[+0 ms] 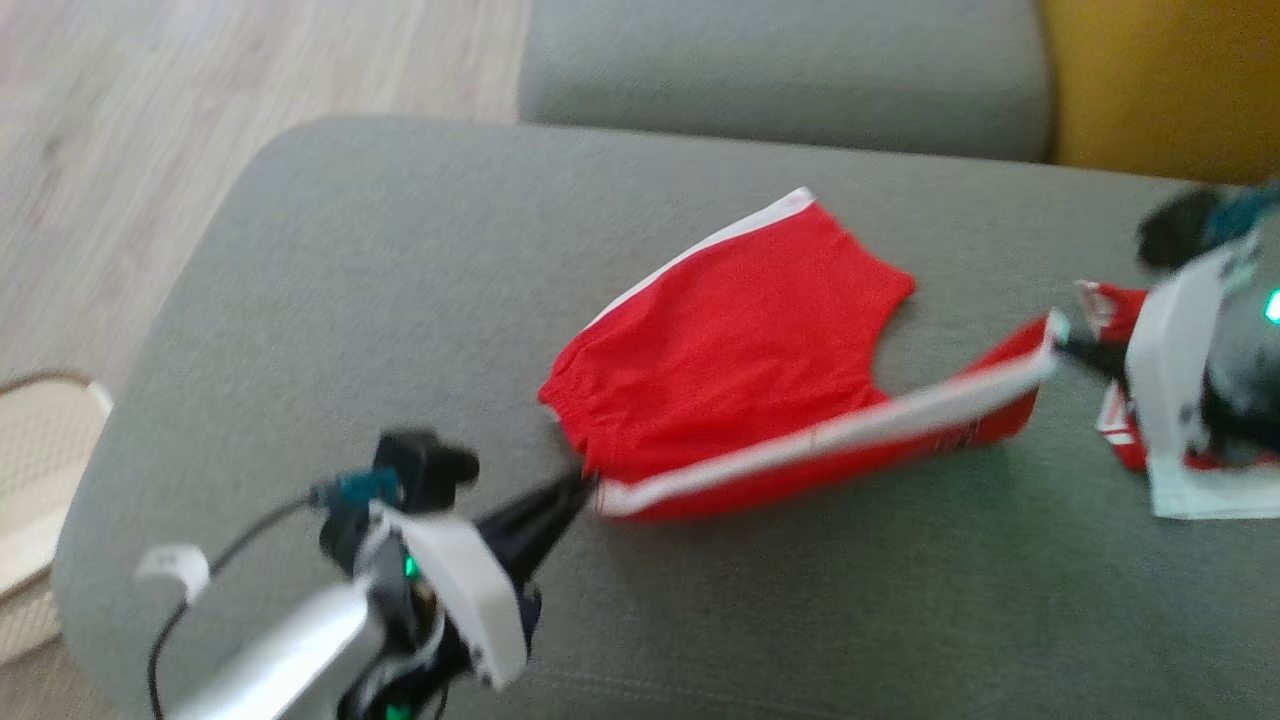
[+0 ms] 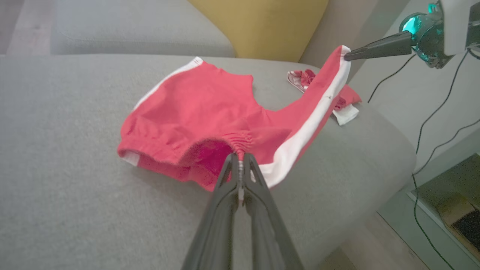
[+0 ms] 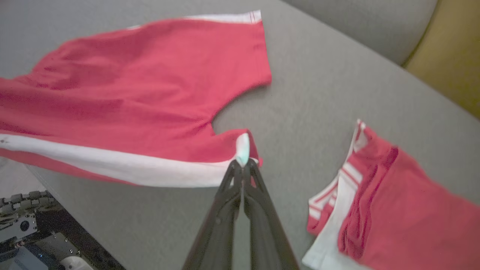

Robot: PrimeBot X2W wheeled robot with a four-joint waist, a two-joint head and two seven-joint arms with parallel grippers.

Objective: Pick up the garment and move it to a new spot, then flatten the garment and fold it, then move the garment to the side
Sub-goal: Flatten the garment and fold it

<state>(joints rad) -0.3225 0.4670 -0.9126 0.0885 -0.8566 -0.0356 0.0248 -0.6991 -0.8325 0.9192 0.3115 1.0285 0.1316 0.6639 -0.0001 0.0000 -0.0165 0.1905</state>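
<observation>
The garment is a pair of red shorts with white side stripes, spread on a grey sofa cushion. My left gripper is shut on its gathered waistband, seen close up in the left wrist view. My right gripper is shut on the hem of the near leg, lifting that striped edge off the cushion. The far leg lies flat. The right gripper's fingers also show in the left wrist view, pinching the leg's tip.
A second red and white garment lies folded on the cushion by my right arm. A yellow cushion and the grey backrest stand behind. A pale basket sits on the wood floor at the left.
</observation>
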